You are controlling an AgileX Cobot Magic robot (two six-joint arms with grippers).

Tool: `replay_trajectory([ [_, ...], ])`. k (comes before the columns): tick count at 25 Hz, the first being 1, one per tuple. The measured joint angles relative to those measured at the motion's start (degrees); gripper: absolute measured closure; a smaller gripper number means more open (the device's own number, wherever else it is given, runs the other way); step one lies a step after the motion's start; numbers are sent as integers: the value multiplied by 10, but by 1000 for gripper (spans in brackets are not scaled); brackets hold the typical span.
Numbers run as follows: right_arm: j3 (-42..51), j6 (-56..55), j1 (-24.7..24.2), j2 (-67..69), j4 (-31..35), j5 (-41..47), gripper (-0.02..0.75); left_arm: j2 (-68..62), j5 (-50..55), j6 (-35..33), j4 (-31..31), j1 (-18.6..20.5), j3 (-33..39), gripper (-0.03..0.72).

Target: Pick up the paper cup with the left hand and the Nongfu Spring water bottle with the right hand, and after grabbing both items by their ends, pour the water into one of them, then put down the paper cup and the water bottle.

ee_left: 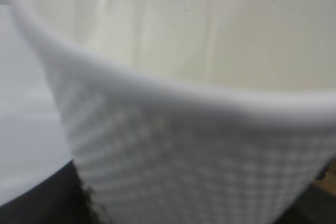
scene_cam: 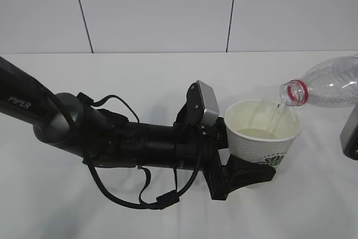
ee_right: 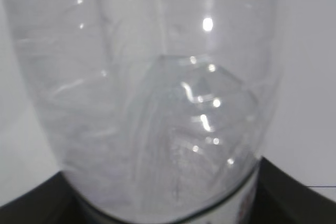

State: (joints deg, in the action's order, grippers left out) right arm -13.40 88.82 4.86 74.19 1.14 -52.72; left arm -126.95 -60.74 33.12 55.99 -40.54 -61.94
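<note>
Here, from the exterior camera, the left gripper (scene_cam: 251, 169) has its jaws clamped on the base of the paper cup (scene_cam: 262, 136), held upright above the bench (scene_cam: 140, 82) near its right edge – the Nongfu Spring water bottle (scene_cam: 327, 85) is tipped neck-down over the rim, a thin stream of water (scene_cam: 274, 117) falling in. The left wrist camera shows the cup's (ee_left: 199, 156) embossed wall filling the frame. The right wrist camera shows the bottle (ee_right: 152, 108) seated between the right gripper's dark jaws

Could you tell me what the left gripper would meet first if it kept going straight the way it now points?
Probably the cup that the left gripper holds; depth is unclear.
</note>
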Motion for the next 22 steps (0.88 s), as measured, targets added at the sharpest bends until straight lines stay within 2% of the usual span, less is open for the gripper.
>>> replay_trajectory([
  [22, 0, 3, 0, 0, 0, 0, 265, 0, 0, 0, 0, 0, 0, 151],
])
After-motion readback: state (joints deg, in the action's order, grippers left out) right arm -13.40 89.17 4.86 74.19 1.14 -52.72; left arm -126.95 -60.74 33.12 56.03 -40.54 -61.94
